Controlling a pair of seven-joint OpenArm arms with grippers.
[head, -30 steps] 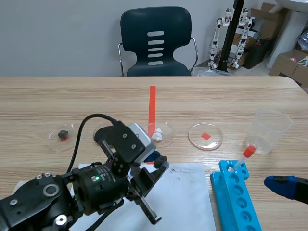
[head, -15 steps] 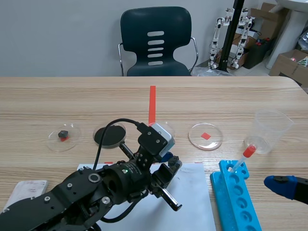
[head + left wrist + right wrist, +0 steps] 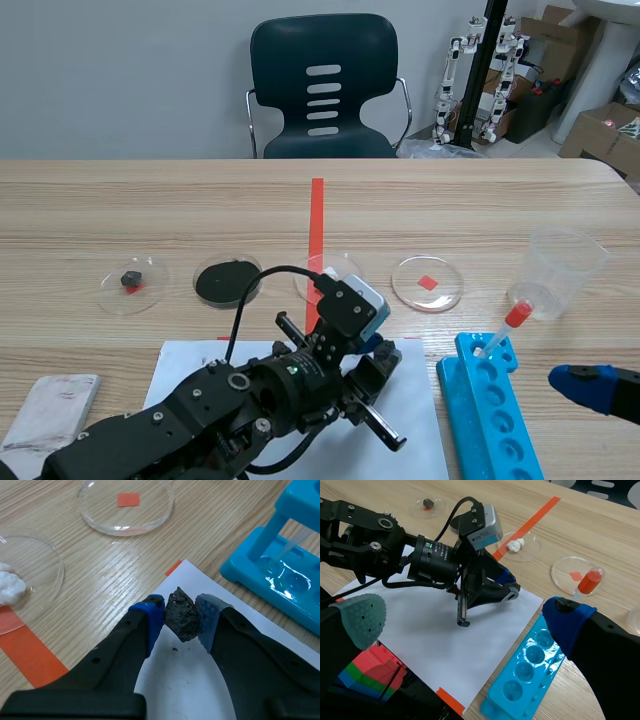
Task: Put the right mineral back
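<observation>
Right jaws spread wide, holding nothing, near right beside the blue rack (image 3: 490, 410); left jaws pinch the dark mineral (image 3: 182, 614) above the far right corner of the paper (image 3: 420, 400); farther on the worktop (image 3: 500, 200), an empty dish (image 3: 445, 290) lies far-right of the mineral; a white-lump dish (image 3: 40, 560) sits left of that.

Black chair (image 3: 322, 85), blue tube rack (image 3: 490, 420), clear cup (image 3: 565, 270), white paper sheet (image 3: 420, 385)

Bare table (image 3: 125, 562) runs ahead to the red-marked dish (image 3: 102, 507), between blue rack (image 3: 260, 580) and white-mineral dish (image 3: 45, 575).
</observation>
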